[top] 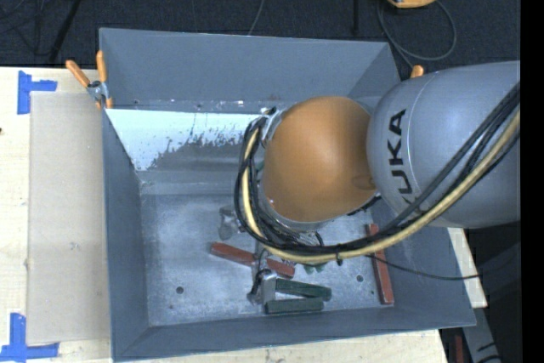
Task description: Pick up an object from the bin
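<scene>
Your pincer [262, 285] is low over the floor of the grey metal bin [170, 268], at lower centre of the frame beneath the arm's orange cover [319, 157]; you cannot tell from this angle whether it is wide or narrow, and nothing shows as held. It stands just beside the dark green flat bar [299, 292], with the reddish-brown flat stick [238, 252] near its upper left. This looks like the grasp step: you would next close on the green bar and lift straight up, clear of the long brown strip [382, 272] at right.
</scene>
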Robot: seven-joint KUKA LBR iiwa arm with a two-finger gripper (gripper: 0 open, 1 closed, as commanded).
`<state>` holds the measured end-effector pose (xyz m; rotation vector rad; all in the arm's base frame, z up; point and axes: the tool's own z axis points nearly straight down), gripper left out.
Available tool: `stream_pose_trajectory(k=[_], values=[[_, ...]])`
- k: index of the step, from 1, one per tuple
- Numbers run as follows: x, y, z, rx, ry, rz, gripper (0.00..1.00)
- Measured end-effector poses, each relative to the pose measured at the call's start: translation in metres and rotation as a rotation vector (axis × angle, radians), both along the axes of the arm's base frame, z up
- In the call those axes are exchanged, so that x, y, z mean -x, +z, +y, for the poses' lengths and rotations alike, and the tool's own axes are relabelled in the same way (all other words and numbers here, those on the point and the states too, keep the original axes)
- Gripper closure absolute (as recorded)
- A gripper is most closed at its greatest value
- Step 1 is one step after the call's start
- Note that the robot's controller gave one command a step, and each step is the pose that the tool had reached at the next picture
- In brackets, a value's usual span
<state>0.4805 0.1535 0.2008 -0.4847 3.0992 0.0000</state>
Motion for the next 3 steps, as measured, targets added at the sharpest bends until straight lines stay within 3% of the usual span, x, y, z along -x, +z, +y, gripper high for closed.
stream_pose_trajectory(k=[1, 2, 3], values=[[-0.045, -0.136, -0.043, 0.003, -0.045, 0.010, 0.00], [-0.045, -0.131, -0.042, 0.000, -0.046, 0.007, 1.00], [-0.022, 0.011, -0.029, -0.001, -0.031, -0.002, 1.00]])
